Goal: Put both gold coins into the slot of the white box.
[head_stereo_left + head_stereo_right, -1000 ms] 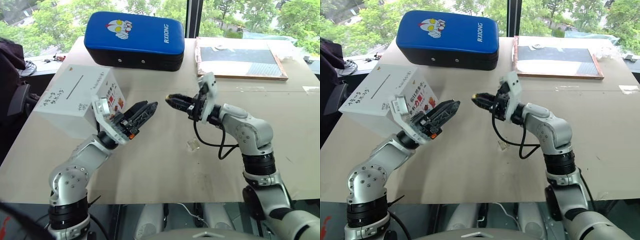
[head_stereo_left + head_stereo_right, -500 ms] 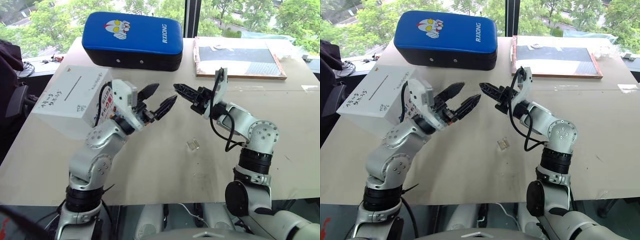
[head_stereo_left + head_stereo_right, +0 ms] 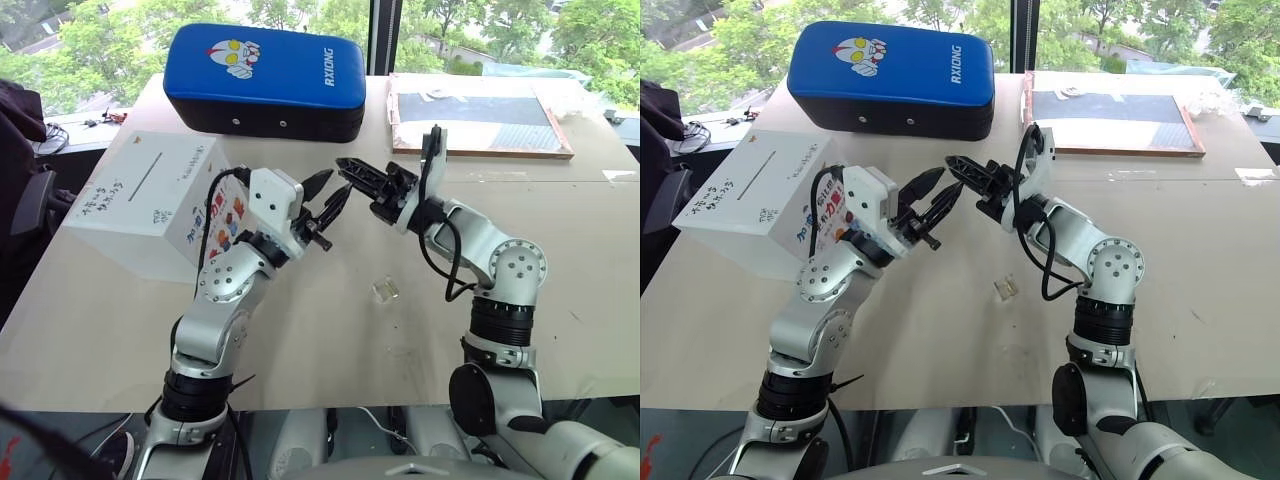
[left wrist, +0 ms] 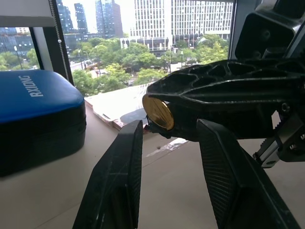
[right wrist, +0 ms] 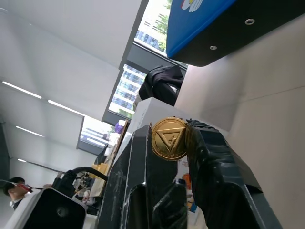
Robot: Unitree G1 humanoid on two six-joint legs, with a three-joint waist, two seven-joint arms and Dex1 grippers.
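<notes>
Handover step: right gripper (image 5: 177, 143) pinches gold coin (image 5: 169, 138); left gripper (image 4: 167, 143) open just short of it, must move forward, then clamp.

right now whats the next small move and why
Probably ease the left gripper forward so its fingers straddle the gold coin, then close. The right gripper pinches that coin at its tips, and in the left wrist view the coin sits just beyond the left fingers, not yet between them. This looks like a handover toward the white box on the left.
</notes>
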